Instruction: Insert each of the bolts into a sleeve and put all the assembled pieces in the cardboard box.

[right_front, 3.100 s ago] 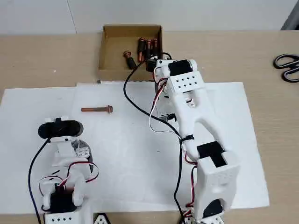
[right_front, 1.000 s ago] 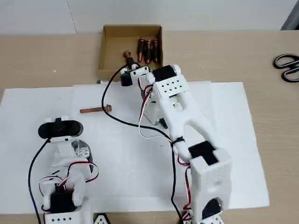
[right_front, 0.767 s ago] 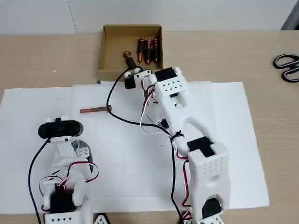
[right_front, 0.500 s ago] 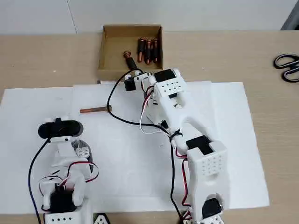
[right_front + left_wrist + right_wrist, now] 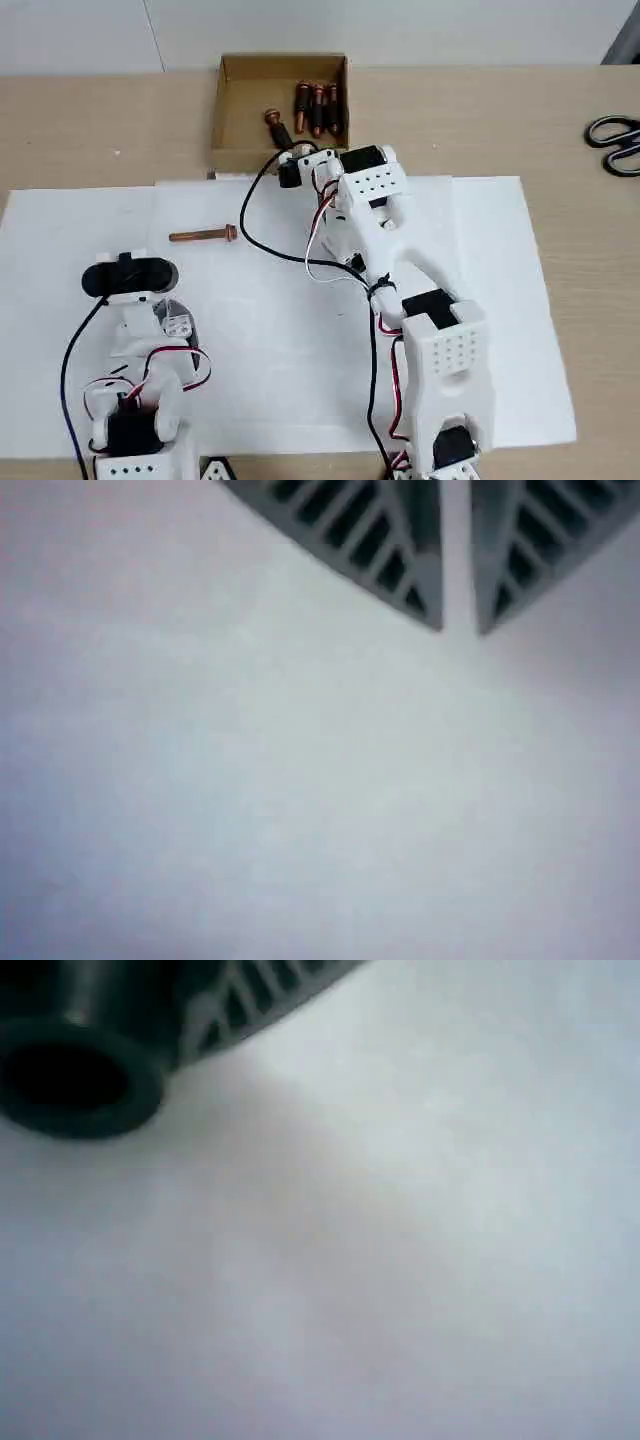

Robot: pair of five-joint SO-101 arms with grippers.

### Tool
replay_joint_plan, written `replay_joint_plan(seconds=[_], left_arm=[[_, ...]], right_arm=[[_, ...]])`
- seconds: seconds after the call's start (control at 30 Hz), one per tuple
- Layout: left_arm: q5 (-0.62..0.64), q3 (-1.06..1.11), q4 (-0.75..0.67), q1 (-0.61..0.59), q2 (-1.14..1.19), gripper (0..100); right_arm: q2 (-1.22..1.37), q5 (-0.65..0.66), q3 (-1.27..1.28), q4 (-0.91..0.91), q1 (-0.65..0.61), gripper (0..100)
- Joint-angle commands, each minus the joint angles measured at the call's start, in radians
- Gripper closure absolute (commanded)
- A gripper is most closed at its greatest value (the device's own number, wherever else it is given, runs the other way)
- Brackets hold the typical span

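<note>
Swung back off the box (image 5: 240, 100), my right claw (image 5: 300, 162) now hangs at the far edge of the paper (image 5: 250, 330) just before it, clamped on a black sleeve (image 5: 75, 1075), while my left claw (image 5: 460, 628) sits pressed together low over that sheet and the loose bolt (image 5: 205, 235) lies on it, apart from both.

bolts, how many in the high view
5. Three sleeved bolts lie side by side in the cardboard box, right side; a fourth near its middle; one bare bolt on the white paper. The arm may hide others.
</note>
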Motion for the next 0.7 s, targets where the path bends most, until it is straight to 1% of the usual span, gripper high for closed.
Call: replay_joint_plan(seconds=[0.0, 0.1, 0.23, 0.5, 0.67], left_arm=[[0.002, -0.005, -0.021, 0.002, -0.009, 99], [0.002, -0.005, -0.021, 0.002, -0.009, 99], [0.002, -0.005, -0.021, 0.002, -0.009, 99], [0.002, -0.005, -0.021, 0.002, -0.009, 99], [0.002, -0.005, -0.021, 0.002, -0.009, 99]], right_arm=[[0.01, 0.009, 0.0, 0.01, -0.008, 98.4], [-0.007, 0.009, -0.06, 0.094, -0.007, 98.5], [-0.107, 0.005, -0.153, 0.186, -0.007, 98.5], [-0.415, 0.0, -0.141, 0.213, -0.007, 99.5], [-0.598, -0.133, -0.04, 0.214, 0.008, 99.5]])
